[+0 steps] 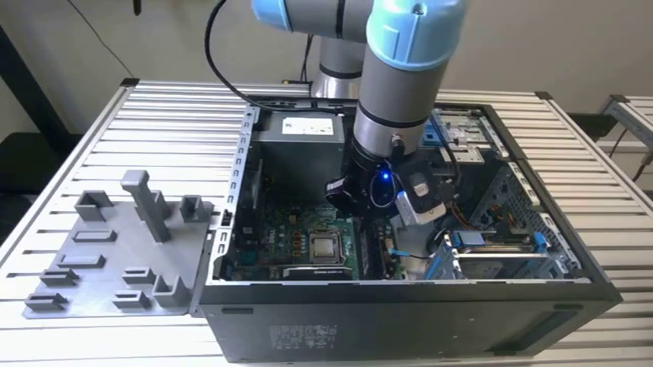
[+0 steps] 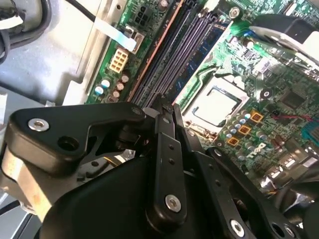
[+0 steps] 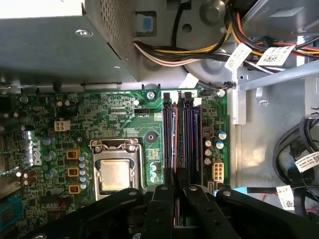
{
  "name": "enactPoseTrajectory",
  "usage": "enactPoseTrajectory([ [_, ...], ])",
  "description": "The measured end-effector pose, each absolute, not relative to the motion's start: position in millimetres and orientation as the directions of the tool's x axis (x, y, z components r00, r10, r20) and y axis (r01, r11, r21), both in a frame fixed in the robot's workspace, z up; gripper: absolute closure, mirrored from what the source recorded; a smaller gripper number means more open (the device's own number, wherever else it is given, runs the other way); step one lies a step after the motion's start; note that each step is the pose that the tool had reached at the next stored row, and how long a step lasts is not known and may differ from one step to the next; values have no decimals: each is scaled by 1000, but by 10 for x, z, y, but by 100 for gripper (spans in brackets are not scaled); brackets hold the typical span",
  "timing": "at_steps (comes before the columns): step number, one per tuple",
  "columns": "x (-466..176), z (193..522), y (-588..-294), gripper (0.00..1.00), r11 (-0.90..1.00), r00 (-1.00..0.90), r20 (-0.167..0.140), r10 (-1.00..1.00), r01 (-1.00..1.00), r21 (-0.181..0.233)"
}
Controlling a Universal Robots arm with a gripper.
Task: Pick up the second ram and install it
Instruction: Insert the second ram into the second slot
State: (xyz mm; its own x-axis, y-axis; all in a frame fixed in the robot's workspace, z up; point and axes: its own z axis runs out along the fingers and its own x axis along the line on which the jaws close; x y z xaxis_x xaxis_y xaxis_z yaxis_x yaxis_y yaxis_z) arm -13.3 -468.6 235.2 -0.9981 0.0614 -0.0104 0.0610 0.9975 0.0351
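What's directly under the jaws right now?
The motherboard's memory slots run under the gripper. The slot ends nearest the camera are covered by it; whether a stick is held cannot be seen.

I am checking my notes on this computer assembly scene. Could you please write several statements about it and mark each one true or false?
1. The black metal computer case lies open on the slatted metal table. True.
2. The gripper hangs over the grey plastic fixture. False: it is inside the case, above the dark memory slots.
3. A silver square processor sits on the green motherboard. True.
4. The fixture lies at the exterior view's right of the case. False: left.
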Motion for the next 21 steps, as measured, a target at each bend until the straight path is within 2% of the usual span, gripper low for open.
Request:
enactPoseTrajectory([
  [21, -119, 2256, -4678, 86, 998, -998, -10, 61, 60, 35],
])
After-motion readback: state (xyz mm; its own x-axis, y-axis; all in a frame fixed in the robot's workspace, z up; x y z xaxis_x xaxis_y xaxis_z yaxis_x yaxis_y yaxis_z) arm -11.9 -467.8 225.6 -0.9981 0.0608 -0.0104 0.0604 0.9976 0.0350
